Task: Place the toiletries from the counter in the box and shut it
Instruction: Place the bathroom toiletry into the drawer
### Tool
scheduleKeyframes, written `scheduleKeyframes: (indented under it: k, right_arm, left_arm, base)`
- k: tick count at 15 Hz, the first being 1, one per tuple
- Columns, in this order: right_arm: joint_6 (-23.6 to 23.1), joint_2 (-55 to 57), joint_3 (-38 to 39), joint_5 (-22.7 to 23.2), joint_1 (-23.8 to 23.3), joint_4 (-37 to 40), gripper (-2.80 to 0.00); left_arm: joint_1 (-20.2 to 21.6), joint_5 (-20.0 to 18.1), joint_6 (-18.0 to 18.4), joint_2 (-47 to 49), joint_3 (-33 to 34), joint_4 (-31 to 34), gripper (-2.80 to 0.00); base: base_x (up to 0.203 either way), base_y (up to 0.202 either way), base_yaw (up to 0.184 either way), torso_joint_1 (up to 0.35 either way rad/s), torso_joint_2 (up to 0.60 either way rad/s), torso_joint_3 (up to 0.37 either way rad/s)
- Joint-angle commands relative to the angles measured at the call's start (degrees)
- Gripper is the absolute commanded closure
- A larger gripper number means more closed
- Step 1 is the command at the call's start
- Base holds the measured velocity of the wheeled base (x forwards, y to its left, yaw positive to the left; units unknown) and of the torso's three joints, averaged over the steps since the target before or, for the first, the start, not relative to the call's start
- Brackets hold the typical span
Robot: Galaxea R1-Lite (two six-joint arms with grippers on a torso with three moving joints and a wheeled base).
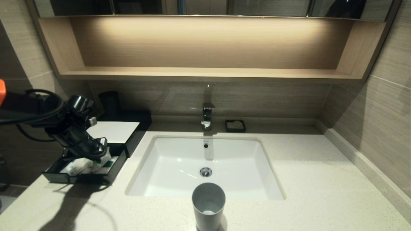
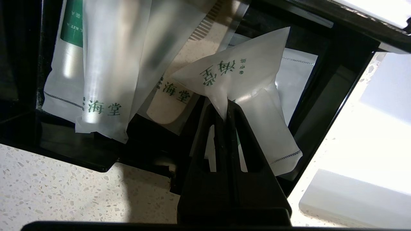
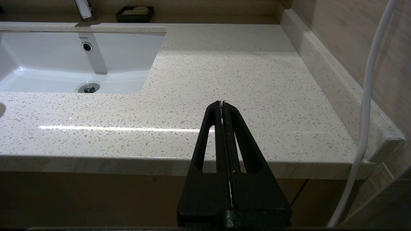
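The left claw (image 2: pixel 224 107), pinched tight on a corner of the squarish packet (image 2: pixel 237 73), holds it inside the box's (image 1: pixel 135 134) pulled-out drawer (image 1: pixel 82 178) among the other packets (image 2: pixel 106 64), while the right claw (image 3: pixel 222 104) hangs closed and empty before the surface (image 3: pixel 240 73).

Bathroom, sink (image 1: pixel 179 166), faucet (image 1: pixel 207 116), soap dish (image 1: pixel 235 126)
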Motion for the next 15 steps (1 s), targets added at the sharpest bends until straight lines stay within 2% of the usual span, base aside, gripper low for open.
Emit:
scheduleKeyframes:
  k: [1, 15]
  right_arm:
    - [-0.01, -0.04, 0.09, 0.00, 0.01, 0.00, 0.00]
    - [-0.01, -0.04, 0.09, 0.00, 0.01, 0.00, 0.00]
  left_arm:
    - [0.00, 0.04, -0.07, 0.73, -0.15, 0.27, 0.00]
    - [0.02, 0.74, 0.11, 1.61, -0.33, 0.09, 0.00]
  base:
    - [0.000, 0.000, 0.000, 0.000, 0.00, 0.000]
    - [0.000, 0.000, 0.000, 0.000, 0.00, 0.000]
